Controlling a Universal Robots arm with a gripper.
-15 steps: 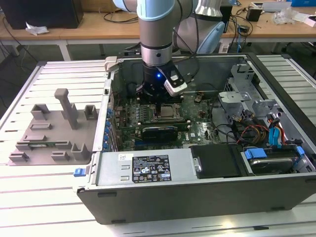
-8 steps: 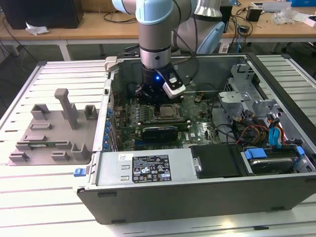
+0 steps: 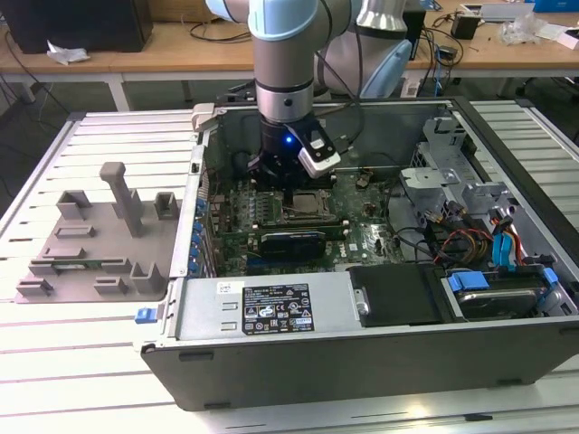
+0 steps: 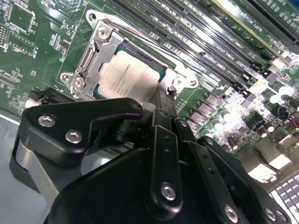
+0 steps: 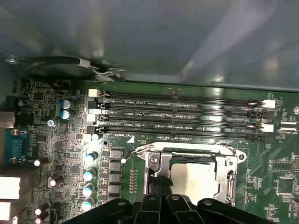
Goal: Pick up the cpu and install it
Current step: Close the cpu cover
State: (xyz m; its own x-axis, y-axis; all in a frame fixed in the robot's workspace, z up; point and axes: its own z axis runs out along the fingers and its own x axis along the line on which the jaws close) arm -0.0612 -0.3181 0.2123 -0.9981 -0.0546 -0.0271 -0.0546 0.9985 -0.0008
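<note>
Just below the tool (image 4: pixel 162 100), the cpu (image 4: pixel 127 77) lies in its socket (image 4: pixel 92 55).

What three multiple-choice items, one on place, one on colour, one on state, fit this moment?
1. The silvery square cpu lies: A) on the grey plastic tray; B) in the metal socket frame; C) on the slatted table.
2. The flat circuit-covered motherboard is: A) red; B) white; C) green.
3. The grey metal computer case is: A) open, its inside showing; B) closed by a panel; C) covered with a cloth.
Key: 1 B, both wrist views show it within the frame. 2 C, the board is green in every view. 3 A, the exterior view looks straight into it.
</note>
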